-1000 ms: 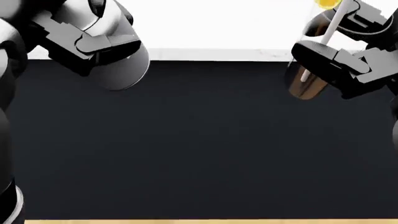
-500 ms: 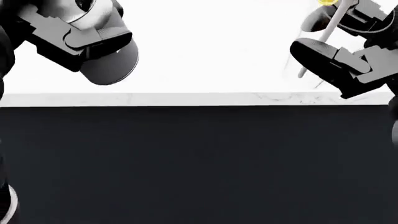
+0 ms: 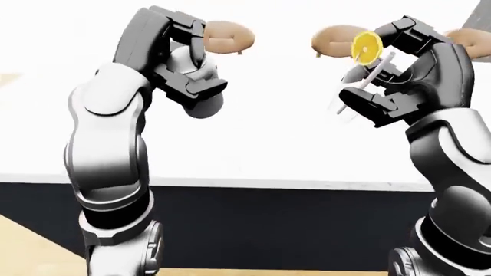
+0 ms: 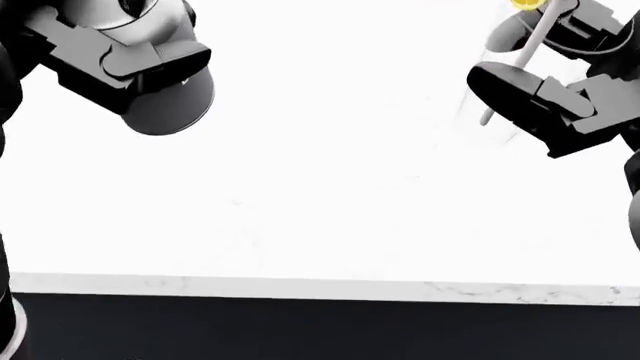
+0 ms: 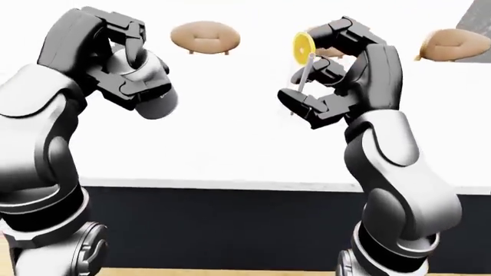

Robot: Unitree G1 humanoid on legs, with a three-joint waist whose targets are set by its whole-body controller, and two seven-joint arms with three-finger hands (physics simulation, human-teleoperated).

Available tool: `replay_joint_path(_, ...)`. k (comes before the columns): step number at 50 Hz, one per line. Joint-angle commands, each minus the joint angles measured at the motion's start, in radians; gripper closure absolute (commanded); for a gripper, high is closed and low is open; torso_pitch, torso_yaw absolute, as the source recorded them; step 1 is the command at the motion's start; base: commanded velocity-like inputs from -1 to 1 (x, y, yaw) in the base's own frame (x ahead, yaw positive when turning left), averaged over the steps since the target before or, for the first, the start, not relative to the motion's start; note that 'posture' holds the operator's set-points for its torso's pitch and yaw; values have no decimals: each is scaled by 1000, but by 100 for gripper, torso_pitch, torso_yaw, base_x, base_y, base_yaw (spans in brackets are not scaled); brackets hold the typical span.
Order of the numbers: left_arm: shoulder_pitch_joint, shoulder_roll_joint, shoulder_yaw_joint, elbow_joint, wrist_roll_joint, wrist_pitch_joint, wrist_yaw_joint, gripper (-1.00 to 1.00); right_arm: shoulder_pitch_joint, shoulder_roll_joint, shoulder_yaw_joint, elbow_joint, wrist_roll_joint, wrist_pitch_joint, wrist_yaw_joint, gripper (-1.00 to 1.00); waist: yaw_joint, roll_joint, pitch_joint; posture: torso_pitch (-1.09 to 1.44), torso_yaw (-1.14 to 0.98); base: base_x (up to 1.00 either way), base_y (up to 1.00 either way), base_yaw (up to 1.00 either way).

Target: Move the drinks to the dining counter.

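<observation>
My right hand grips a clear, slippery-looking glass mid-wall, lemon slice at 12 o'clock; left hand clenches a grey cup.

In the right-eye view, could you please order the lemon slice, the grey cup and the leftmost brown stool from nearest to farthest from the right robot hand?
1. Lemon slice: right at the right robot hand, on the glass it holds.
2. Leftmost brown stool: at the top, left of the lemon slice.
3. Grey cup: far left, held in the left robot hand.
</observation>
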Motion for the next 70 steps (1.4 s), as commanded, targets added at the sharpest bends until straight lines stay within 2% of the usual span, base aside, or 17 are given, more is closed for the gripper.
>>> replay_joint_path(1,-38,20,27,-18,8,-14,10,100,-40,-8,1,-25,-2,-31,2,100,7,-26,-21,0,0,0,0,0)
replay_joint_path(2,-38,22,27,-17,8,-15,10,100,-42,-9,0,-25,-1,-30,3,100,12,-13,-22,0,0,0,0,0)
replay_joint_path(5,-41,22,27,-16,7,-15,10,100,-44,-9,0,-27,-1,-28,3,100,12,12,3,0,0,0,0,0)
replay_joint_path(7,-43,23,27,-15,7,-15,10,100,-47,-10,-3,-28,1,-25,3,100,7,26,9,0,0,0,0,0)
replay_joint_path(9,-45,25,27,-19,7,-10,8,100,-47,-11,-5,-32,4,-22,1,99,-1,50,-4,0,0,0,0,0)
replay_joint_path(11,-46,24,25,-23,8,-5,8,100,-47,-11,-6,-32,6,-21,-1,100,-9,100,-33,0,0,0,0,0)
replay_joint_path(12,-46,24,25,-23,9,-5,8,100,-45,-12,-5,-32,6,-23,0,100,-17,73,-33,0,0,0,0,0)
replay_joint_path(19,-48,21,15,-10,17,-14,6,100,-40,-11,-1,-30,2,-29,0,99,3,47,-54,0,0,0,0,0)
replay_joint_path(32,-54,-35,-7,212,60,-188,46,100,-49,-18,-10,-32,11,-22,-6,99,9,34,-46,0,0,0,0,0)
replay_joint_path(41,-102,-80,-5,533,41,-409,170,100,-40,-15,-8,-28,19,-36,-12,99,10,30,-47,0,0,0,0,0)
replay_joint_path(50,-137,-89,-6,773,17,-562,243,100,-41,-16,-7,-30,23,-34,-17,99,4,31,-49,0,0,0,0,0)
replay_joint_path(56,-137,-95,-19,860,26,-631,269,100,-28,-15,-8,-24,16,-49,-7,99,1,33,-53,0,0,0,0,0)
replay_joint_path(63,-123,-108,-33,874,61,-656,256,100,-23,-12,-9,-29,18,-47,-7,99,-1,34,-57,0,0,0,0,0)
replay_joint_path(64,-120,-110,-32,880,63,-662,254,84,-23,-12,-10,-31,18,-46,-8,100,-1,34,-57,0,0,0,0,0)
replay_joint_path(70,-115,-117,-34,910,78,-688,250,32,-19,-11,-8,-28,16,-50,-5,100,0,35,-62,0,0,0,0,0)
